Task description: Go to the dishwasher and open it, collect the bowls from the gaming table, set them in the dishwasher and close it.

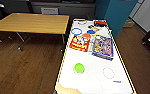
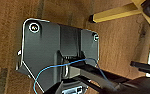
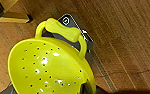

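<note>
The gaming table (image 1: 96,77), long and white-topped, stretches away in front of me in the head view. One small lime-yellow bowl (image 1: 79,68) stands on its near half, left of centre. In the right wrist view a second lime-yellow bowl (image 3: 48,67), perforated and with a loop handle (image 3: 63,30), hangs close to the wrist above the wooden floor, carried by my right gripper, which it mostly hides. My left arm hangs over the floor beside a yellow table leg (image 2: 111,13). The dishwasher is out of view.
Colourful board game boxes (image 1: 102,47) and a red one (image 1: 79,42) lie mid-table, with rings and small pieces (image 1: 76,31) beyond. A wooden-topped table (image 1: 33,22) stands to the left, a teal pillar (image 1: 113,12) at the far right. Wood floor lies on both sides.
</note>
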{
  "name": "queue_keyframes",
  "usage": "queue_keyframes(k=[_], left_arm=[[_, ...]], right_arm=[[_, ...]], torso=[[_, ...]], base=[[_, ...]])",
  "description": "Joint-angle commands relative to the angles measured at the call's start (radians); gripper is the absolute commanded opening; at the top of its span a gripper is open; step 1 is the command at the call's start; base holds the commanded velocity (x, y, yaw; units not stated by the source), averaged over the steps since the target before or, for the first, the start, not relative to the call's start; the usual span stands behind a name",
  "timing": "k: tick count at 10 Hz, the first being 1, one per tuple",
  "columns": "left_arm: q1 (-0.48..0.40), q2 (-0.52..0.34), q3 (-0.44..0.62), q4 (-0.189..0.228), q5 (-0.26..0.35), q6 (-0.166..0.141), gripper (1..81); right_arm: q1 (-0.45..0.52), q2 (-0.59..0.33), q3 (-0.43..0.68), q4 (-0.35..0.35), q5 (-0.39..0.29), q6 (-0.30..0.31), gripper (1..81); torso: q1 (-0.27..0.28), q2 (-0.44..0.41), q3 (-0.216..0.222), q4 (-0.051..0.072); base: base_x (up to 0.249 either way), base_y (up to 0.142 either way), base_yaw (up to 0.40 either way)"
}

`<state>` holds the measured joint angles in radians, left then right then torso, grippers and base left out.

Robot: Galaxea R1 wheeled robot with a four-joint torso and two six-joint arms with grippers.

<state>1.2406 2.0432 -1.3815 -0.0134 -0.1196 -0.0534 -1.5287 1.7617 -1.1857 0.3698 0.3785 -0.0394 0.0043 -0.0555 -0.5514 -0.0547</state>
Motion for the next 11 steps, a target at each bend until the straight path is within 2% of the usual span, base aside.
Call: queue_keyframes(k=[1,3,4,5,6,8,10,11], left_arm=[[-0.212,-0.196,0.214,-0.008,0.064,-0.111,81.1],[-0.371,-0.26,0.307,-0.017,0.081,-0.192,81.1],[-0.466,-0.267,0.329,-0.019,0.141,-0.21,81.1],[-0.553,-0.258,0.341,-0.017,0.211,-0.244,81.1],[-0.632,-0.248,0.346,-0.017,0.254,-0.281,81.1],[-0.761,-0.211,0.346,-0.017,0.35,-0.342,81.1],[-0.853,-0.115,0.279,-0.016,0.425,-0.405,81.1],[-0.879,-0.066,0.233,-0.017,0.437,-0.446,81.1]], right_arm=[[-0.017,-0.005,-0.014,-0.019,0.013,-0.028,1.0],[-0.011,0.05,-0.02,-0.046,0.013,-0.027,1.0],[-0.005,0.066,-0.02,-0.049,0.013,-0.027,1.0],[-0.003,0.077,-0.021,-0.051,0.013,-0.025,1.0],[0.001,0.084,-0.027,-0.049,0.013,-0.025,1.0],[0.001,0.075,-0.027,-0.048,0.013,-0.025,1.0],[0.002,0.066,-0.032,-0.048,0.013,-0.024,1.0],[0.004,0.066,-0.032,-0.048,0.013,-0.024,1.0]], torso=[[0.0,0.0,0.0,0.0],[0.0,0.0,0.0,0.0],[0.0,0.0,0.0,0.0],[0.0,0.0,0.0,0.0],[0.0,0.0,0.0,0.0],[0.0,0.0,0.0,0.0],[0.0,0.0,0.0,0.0],[0.0,0.0,0.0,0.0]], base=[[0.0,0.0,0.0],[0.0,0.0,0.0],[0.0,0.0,0.0],[0.0,0.0,0.0],[0.0,0.0,0.0],[0.0,0.0,0.0],[0.0,0.0,0.0],[0.0,0.0,0.0]])
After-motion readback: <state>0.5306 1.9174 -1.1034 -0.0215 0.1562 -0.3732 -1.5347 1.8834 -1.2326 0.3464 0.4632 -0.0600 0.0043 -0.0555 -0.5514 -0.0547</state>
